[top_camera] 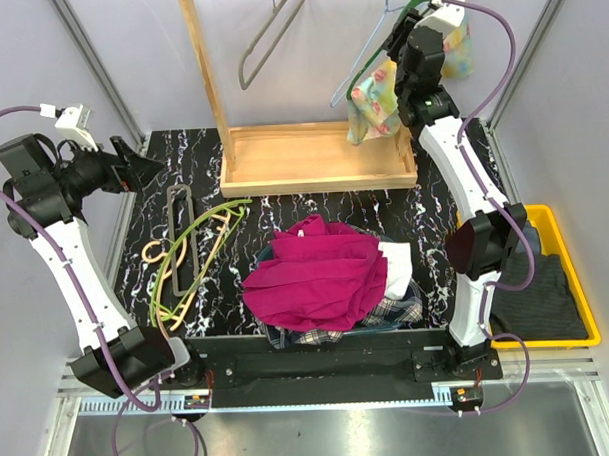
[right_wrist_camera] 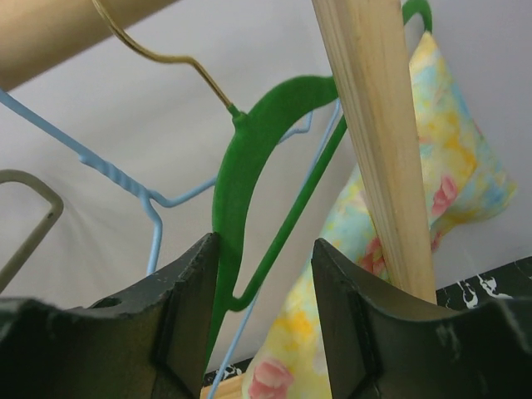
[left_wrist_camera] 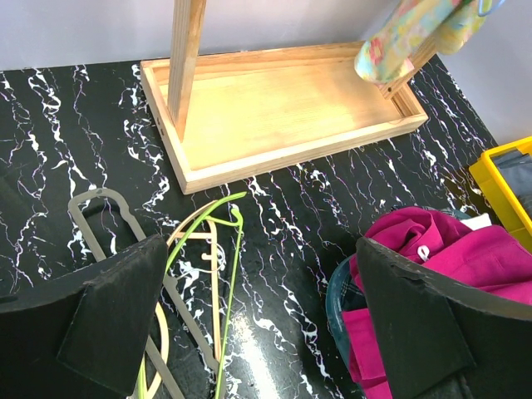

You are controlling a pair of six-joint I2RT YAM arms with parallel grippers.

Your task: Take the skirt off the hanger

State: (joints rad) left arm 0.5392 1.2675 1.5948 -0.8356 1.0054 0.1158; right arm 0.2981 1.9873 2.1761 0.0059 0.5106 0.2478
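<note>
A floral yellow-green skirt (top_camera: 375,100) hangs from a green hanger (right_wrist_camera: 249,158) on the wooden rack at the back right. My right gripper (right_wrist_camera: 264,316) is raised up at the rail; its jaws are open, with the green hanger's arm between them against the left finger (right_wrist_camera: 187,320). The skirt (right_wrist_camera: 399,233) shows just behind the rack's post (right_wrist_camera: 374,141). The right gripper (top_camera: 410,46) sits right beside the skirt in the top view. My left gripper (top_camera: 134,166) is open and empty over the table's left side. The skirt's hem (left_wrist_camera: 395,41) appears in the left wrist view.
A wooden rack base tray (top_camera: 322,159) stands at the back. Several empty hangers (top_camera: 190,254) lie at the left. A pile of clothes with a magenta garment (top_camera: 316,278) sits in the middle. A yellow bin (top_camera: 571,279) holds dark cloth at right. A blue wire hanger (right_wrist_camera: 108,170) and a grey hanger (top_camera: 268,34) hang on the rail.
</note>
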